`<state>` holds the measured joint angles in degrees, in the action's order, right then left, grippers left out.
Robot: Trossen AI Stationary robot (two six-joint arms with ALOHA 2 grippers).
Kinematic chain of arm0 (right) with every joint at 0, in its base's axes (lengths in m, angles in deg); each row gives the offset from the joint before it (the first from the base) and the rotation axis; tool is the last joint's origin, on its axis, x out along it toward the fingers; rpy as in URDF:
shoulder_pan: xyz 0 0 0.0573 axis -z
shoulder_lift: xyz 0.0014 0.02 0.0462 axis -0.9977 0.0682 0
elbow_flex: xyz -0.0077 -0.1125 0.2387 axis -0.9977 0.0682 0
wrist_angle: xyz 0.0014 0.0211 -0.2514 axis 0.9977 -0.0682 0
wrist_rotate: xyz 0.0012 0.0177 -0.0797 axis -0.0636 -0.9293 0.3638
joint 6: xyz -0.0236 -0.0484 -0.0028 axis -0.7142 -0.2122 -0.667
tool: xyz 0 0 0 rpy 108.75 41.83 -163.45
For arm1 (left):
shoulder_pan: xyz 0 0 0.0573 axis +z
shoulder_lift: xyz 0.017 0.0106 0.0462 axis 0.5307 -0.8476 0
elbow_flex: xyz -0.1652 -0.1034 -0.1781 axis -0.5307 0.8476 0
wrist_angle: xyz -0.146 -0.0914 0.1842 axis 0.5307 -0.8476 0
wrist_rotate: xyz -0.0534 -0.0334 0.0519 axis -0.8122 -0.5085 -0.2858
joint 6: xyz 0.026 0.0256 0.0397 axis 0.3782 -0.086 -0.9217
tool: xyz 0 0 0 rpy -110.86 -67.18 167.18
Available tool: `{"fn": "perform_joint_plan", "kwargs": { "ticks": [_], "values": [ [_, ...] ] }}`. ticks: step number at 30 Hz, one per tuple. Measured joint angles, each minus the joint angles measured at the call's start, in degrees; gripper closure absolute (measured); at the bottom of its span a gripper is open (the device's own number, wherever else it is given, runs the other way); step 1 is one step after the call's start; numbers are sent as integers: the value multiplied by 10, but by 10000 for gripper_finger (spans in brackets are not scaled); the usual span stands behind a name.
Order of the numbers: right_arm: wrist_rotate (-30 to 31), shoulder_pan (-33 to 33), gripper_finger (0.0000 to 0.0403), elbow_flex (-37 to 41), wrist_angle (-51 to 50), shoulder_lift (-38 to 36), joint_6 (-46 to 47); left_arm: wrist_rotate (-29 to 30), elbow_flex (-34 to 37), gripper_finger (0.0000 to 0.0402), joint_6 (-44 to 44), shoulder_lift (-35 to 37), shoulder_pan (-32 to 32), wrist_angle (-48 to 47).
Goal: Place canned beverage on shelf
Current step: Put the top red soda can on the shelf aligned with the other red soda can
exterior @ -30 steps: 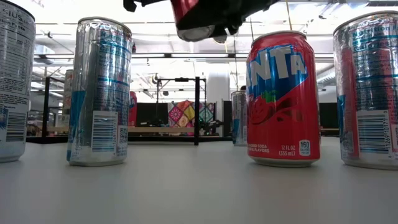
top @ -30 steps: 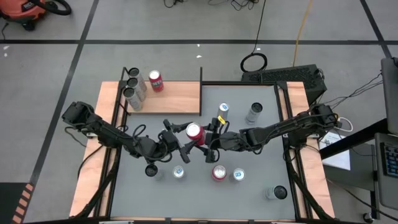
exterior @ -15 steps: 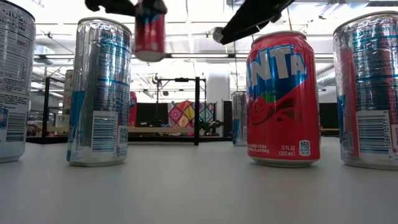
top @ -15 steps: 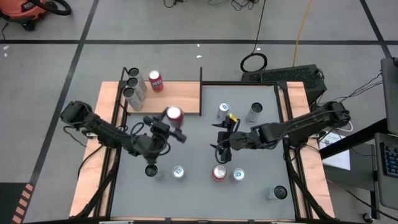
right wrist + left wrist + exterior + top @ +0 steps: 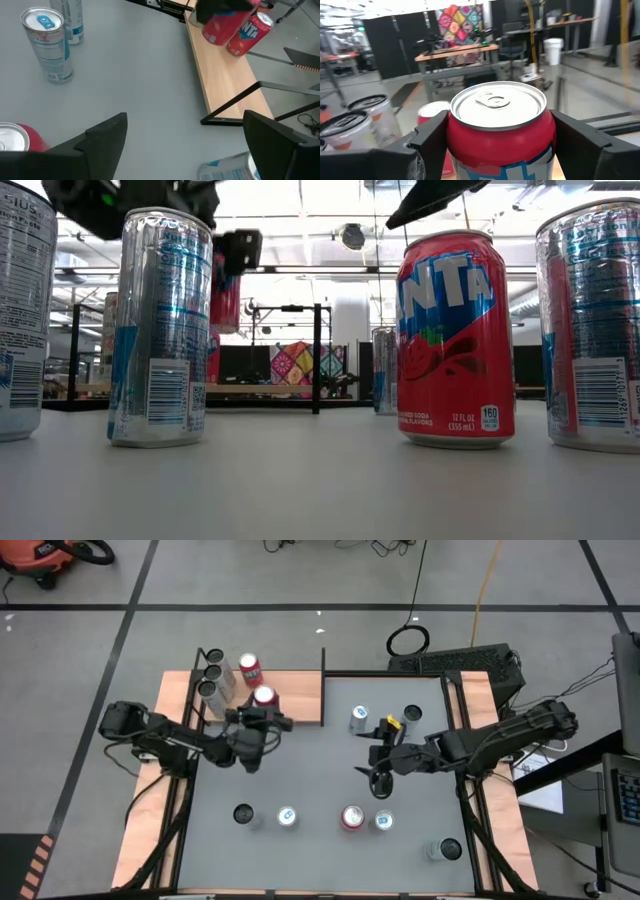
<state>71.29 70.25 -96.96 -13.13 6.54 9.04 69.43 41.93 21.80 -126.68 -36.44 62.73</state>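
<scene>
The left gripper is clamped on a red can, one dark finger on each side of its round body, and holds it above the front edge of the shelf. In the left wrist view the can is upright, with a shiny silver lid and a pull tab, and red sides with some blue and white print.

The shelf is a flat light-brown board with wood grain, with thin black posts and a black rim, at the far left corner of the grey table. On it stand another red can near the far edge and three tall silver cans in a row at its left end.

The right gripper is over the middle of the table, right of centre, its fingers well apart and holding nothing.

On the table stand more cans: two tall silver ones near the far edge, and near the front edge a row with a red can between slim silver cans. In the low view this red can is smooth and glossy.
</scene>
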Motion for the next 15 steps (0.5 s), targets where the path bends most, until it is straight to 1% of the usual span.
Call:
{"fn": "perform_joint_plan", "kwargs": {
  "ticks": [2,5,8,10,15],
  "values": [
    [-1,0,73,0,-7,-6,-1,-7,18,118,5,0,29,-2],
    [-1,0,73,0,-15,-7,-2,-22,39,118,37,0,62,-2],
    [-2,0,73,0,-26,-6,-2,-26,53,118,55,0,81,-2],
    [-2,0,73,0,-27,-7,-4,-29,64,118,82,0,91,-8],
    [-2,0,73,0,-26,-7,-12,-31,75,118,161,0,107,-86]
  ]
}}
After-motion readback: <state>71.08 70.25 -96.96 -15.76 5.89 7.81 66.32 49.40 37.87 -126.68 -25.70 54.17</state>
